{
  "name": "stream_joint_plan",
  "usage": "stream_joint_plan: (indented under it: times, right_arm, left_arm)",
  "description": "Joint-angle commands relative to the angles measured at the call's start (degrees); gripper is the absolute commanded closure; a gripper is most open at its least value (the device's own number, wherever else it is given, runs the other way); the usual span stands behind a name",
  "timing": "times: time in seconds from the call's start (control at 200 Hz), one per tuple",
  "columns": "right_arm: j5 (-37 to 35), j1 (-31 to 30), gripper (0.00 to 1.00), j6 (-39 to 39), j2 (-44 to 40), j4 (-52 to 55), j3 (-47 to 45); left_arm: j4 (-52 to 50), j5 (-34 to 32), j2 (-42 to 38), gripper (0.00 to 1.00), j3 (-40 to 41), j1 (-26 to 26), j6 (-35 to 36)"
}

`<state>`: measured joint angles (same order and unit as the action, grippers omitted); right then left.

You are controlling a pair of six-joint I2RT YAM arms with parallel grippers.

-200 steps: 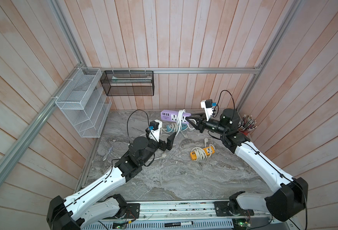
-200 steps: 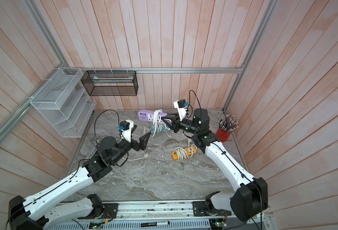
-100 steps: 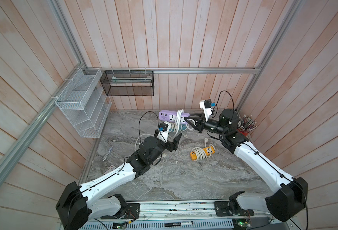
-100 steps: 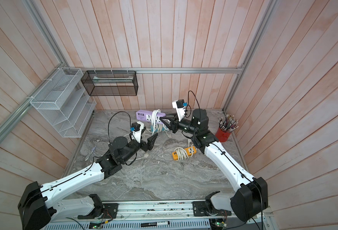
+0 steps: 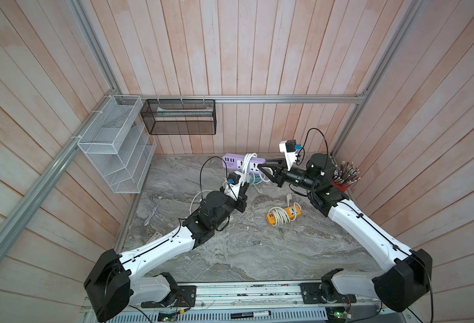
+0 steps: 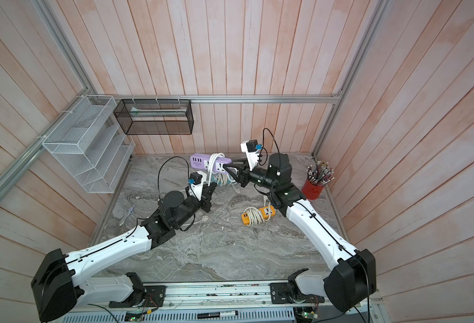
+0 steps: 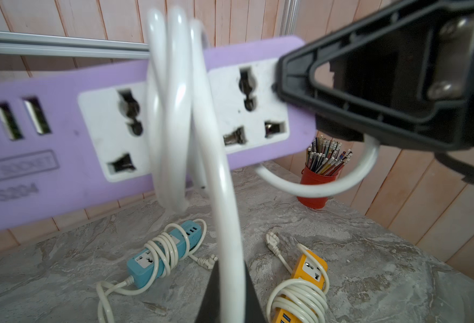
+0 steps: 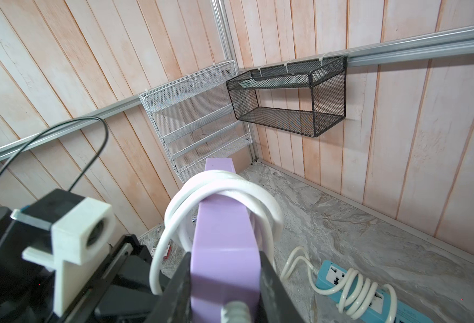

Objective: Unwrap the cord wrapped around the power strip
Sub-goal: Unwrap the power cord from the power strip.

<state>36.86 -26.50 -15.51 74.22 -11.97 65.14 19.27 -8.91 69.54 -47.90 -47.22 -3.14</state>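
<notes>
Purple power strip point(image 5: 234, 163) is up off the bench point(image 5: 258, 251), near the back wall and roughly level. We note the right jaws clamped on one end of it, one jaw on each side. White cord point(image 7: 174, 98) loops several turns around the strip's middle, between the two sockets. One strand drops from the loops into the left jaws, pinched tight on it just below the strip. On the bench lie a blue strip point(image 7: 163, 254) and an orange strip point(image 5: 284, 215), each cord-wound. A red cup point(image 5: 339, 186) of pencils stands beside the right arm.
</notes>
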Motion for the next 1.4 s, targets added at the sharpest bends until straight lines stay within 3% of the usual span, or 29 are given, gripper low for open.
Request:
stream_joint_plan:
  times: [0.0, 0.14, 0.38, 0.55, 0.8, 1.055, 1.395]
  right_arm:
    - [-2.1, 0.3, 1.0, 2.9, -2.1, -0.4, -1.7]
    - [-2.3, 0.2, 1.0, 6.1, -3.5, 3.5, -3.2]
    - [1.9, -0.5, 1.0, 9.9, -7.6, 11.7, -4.8]
    - [7.2, -1.2, 1.0, 9.1, -12.8, 14.2, -5.3]
    - [11.1, 0.8, 1.0, 5.3, -20.6, 16.0, -2.1]
    - [10.3, 7.4, 1.0, -7.8, -20.1, -1.6, -3.4]
    - [-1.3, 7.4, 1.0, -8.2, -6.9, -11.2, -1.6]
  left_arm:
    - [-2.3, -3.2, -4.9, 1.0, -1.0, -0.2, 2.4]
    - [-7.6, -7.1, -9.4, 1.0, -1.4, 1.0, 5.1]
    - [-11.5, -6.2, -12.9, 1.0, -2.9, 6.8, 7.2]
    - [-11.7, -2.9, -10.3, 1.0, -4.6, 11.1, 7.6]
    - [-8.7, 3.5, -7.3, 1.0, -0.9, 18.0, 5.2]
    - [-6.2, 5.2, -7.3, 1.0, 5.4, 17.0, 0.8]
    - [-11.8, -4.9, -16.5, 1.0, 10.9, 4.5, -0.9]
